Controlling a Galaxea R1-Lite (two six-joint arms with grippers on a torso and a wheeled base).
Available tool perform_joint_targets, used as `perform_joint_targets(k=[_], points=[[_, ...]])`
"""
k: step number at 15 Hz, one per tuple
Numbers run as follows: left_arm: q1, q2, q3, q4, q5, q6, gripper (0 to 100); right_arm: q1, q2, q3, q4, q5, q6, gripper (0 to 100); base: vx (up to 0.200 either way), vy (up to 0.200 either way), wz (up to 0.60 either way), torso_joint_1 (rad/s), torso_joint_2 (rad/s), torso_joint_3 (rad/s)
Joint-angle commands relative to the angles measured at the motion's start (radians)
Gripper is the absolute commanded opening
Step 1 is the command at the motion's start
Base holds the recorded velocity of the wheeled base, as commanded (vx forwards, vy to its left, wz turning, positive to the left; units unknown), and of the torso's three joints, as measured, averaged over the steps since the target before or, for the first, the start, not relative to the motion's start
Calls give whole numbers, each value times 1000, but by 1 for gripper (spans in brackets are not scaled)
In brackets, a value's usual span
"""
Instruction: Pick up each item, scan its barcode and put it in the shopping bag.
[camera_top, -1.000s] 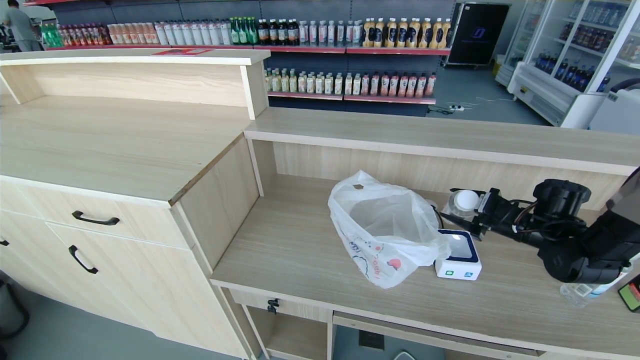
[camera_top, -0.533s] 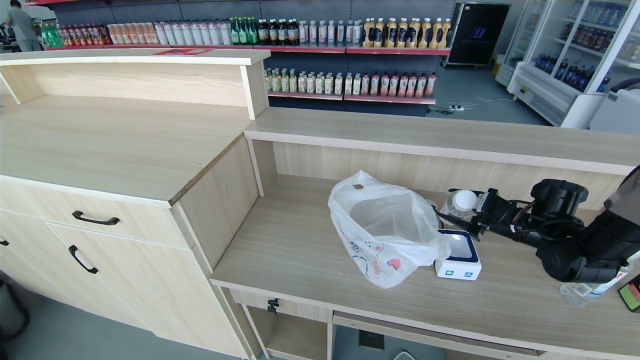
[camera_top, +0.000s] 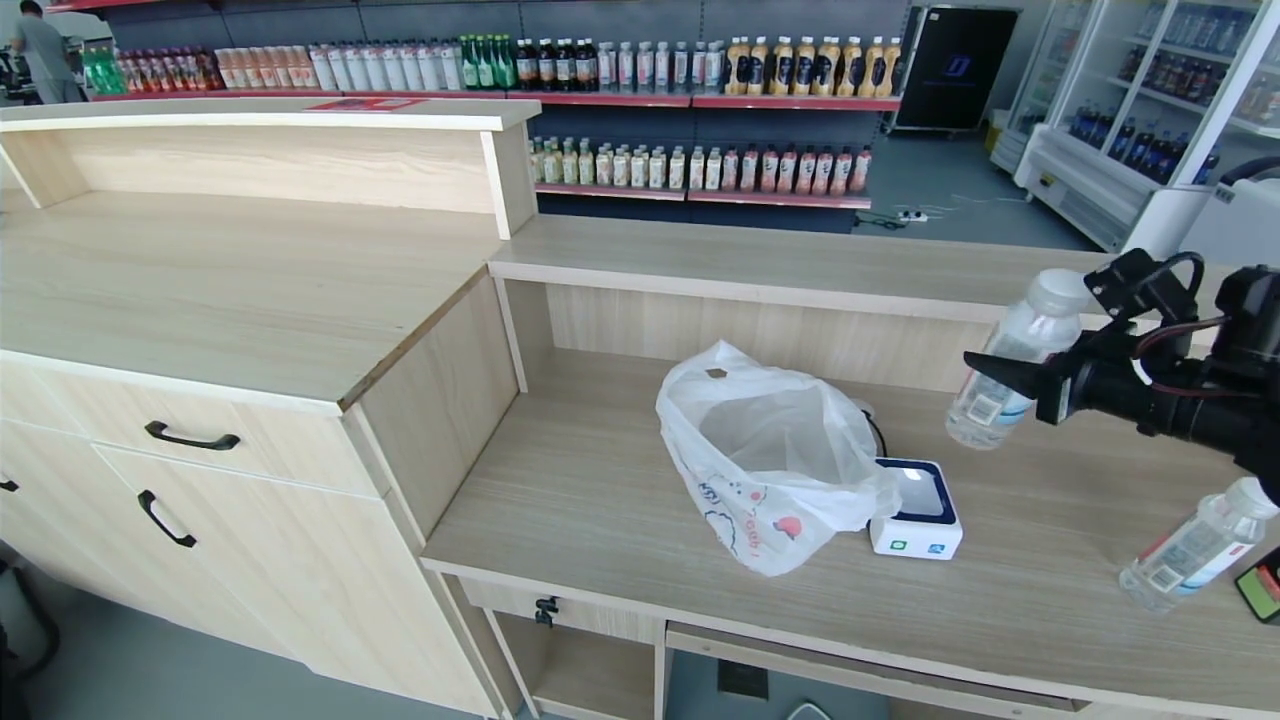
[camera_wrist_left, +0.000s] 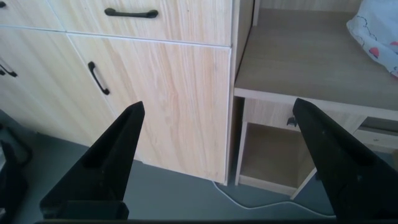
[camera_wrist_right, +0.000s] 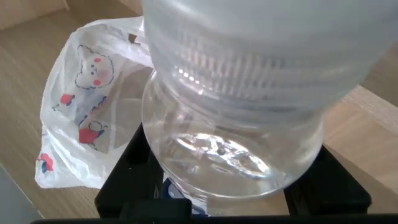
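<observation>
Head view: bottle (camera_top: 1030, 322) in right tool (camera_top: 990, 366)

Wooden counter (camera_top: 230, 290) (black-handled drawers (camera_top: 190, 437)) stands before shelves of drinks (camera_top: 620, 97).

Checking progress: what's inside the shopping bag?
The bag gapes open, and no item shows inside. Its lowest part, behind the crumpled front wall, is hidden.

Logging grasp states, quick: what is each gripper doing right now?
Left gripper: open, empty.
Right gripper: shut on the clear plastic water bottle with a white cap.
</observation>
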Motion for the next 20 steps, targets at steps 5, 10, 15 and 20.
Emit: perform_joint_targets(k=[5, 10, 15, 20], points=[[0, 0, 0, 0, 0, 0, 100, 77, -177, 138, -28, -473, 95, 0, 0, 0, 0, 0, 0, 0], [0, 0, 0, 0, 0, 0, 100, 131, -160, 138, -78, -496, 144, 0, 0, 0, 0, 0, 0, 0], [0, 0, 0, 0, 0, 0, 100, 154, -88, 126, -113, -532, 153, 0, 0, 0, 0, -133, 310, 176], [0, 0, 0, 0, 0, 0, 100, 157, -39, 118, -209, -539, 132, 0, 0, 0, 0, -46, 117, 66]])
